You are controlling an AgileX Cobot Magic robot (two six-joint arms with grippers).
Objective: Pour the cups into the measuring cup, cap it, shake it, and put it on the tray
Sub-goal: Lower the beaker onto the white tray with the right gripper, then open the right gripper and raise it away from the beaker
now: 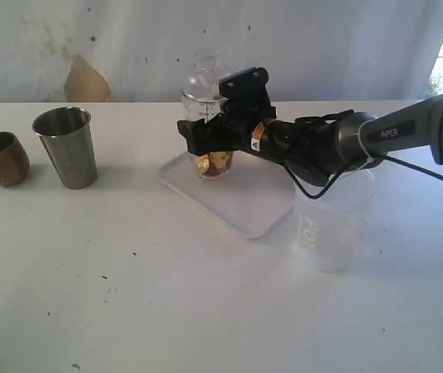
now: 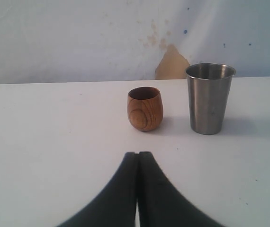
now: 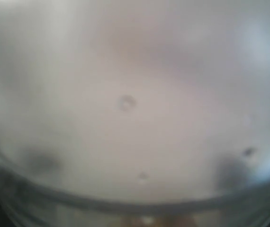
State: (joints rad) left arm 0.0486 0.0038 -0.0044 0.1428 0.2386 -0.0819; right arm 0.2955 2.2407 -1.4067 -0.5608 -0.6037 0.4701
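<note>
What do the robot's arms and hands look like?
The right arm is a smooth grey tube with white PiPER lettering on it. A thin black cable runs along it. Its right hand is black and blocky, with a shiny orange ring just behind it. The left hand has two curved black fingers that taper to thin tips.

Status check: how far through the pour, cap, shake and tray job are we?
Looks done: the tall clear plastic measuring cup holds golden-brown pieces under a clear domed cap; the tapered steel tumbler and rounded brown wooden cup stand upright aside. In hand: the right gripper straddles it on the flat white tray, grip or release unclear. Remaining: let go and withdraw.
</note>
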